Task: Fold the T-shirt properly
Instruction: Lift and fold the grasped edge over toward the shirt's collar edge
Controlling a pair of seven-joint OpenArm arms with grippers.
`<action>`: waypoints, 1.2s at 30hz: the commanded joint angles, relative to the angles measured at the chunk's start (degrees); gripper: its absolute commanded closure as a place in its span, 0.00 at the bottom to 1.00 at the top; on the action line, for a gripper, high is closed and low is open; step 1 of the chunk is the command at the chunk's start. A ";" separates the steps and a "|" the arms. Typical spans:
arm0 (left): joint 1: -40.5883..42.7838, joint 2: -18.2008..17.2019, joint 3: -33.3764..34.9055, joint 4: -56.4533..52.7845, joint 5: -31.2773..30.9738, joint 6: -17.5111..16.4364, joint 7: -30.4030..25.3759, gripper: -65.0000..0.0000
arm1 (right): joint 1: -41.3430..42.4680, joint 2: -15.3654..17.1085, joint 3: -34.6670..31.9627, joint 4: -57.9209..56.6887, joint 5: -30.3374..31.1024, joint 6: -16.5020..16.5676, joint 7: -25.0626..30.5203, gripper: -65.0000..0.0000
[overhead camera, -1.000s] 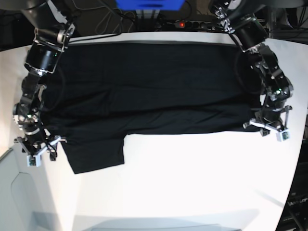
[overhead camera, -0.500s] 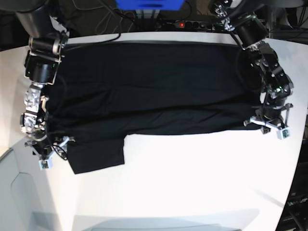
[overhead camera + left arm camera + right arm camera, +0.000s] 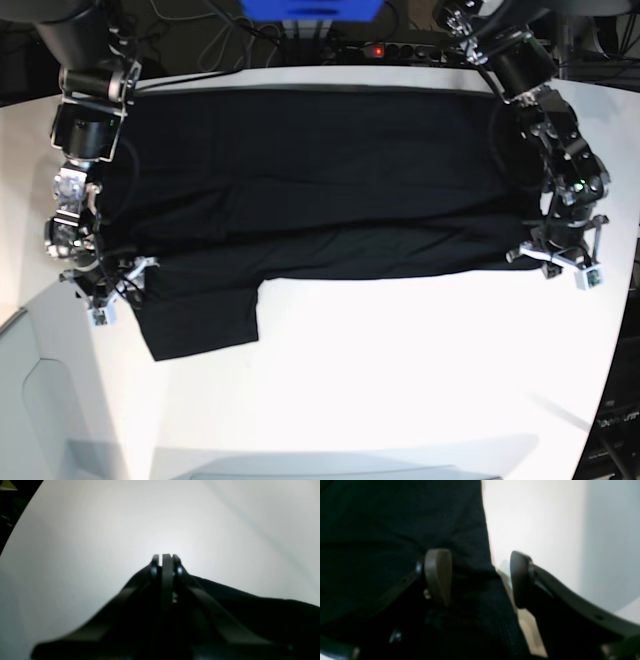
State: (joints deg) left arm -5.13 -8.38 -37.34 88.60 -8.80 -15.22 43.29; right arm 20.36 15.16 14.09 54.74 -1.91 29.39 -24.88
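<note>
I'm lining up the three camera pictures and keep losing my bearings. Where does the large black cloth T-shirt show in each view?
Base view: the large black cloth T-shirt spreads across the table's far half, one sleeve hanging toward the near left.
Left wrist view: lower right, a dark edge behind the shut left gripper.
Right wrist view: it fills the left side, under the open right gripper.
Shared landmark: the white table.

White table (image 3: 400, 370), round-edged, filling most of base view. Black power strip (image 3: 395, 50) with lit red switch beyond far edge, centre-right. Blue object (image 3: 310, 8) at top centre, partly cropped. Tangled dark cables (image 3: 235, 40) behind far edge, left of blue object.
</note>
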 commanded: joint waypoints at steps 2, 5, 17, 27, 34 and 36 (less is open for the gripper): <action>-0.98 -0.72 -0.06 0.94 -0.39 -0.03 -1.40 1.00 | 1.05 0.62 0.11 0.78 0.02 1.16 -0.21 0.43; -0.98 -0.72 -0.06 0.94 -0.39 -0.03 -1.40 1.00 | 0.61 0.62 0.02 0.78 0.02 1.16 -0.04 0.55; -0.98 -0.89 -0.06 1.73 -0.48 -0.03 -1.40 1.00 | 3.68 0.89 -0.68 6.05 0.11 1.16 0.31 1.00; 2.18 -0.72 -0.06 8.85 -0.65 -0.03 -1.40 1.00 | -6.60 0.80 -0.59 29.96 0.20 1.16 -0.13 1.00; 7.37 -0.63 -1.03 13.95 -0.74 -0.47 -1.75 1.00 | -17.85 0.62 0.90 44.64 0.29 1.16 0.31 1.00; 8.51 0.16 -2.88 15.01 -2.24 -0.56 -1.66 1.00 | -20.76 0.27 2.22 47.72 0.37 1.16 0.31 1.00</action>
State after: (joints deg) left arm 3.95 -7.42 -40.03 102.52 -10.96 -15.97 43.05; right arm -1.45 14.74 16.03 101.62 -1.96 30.65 -25.91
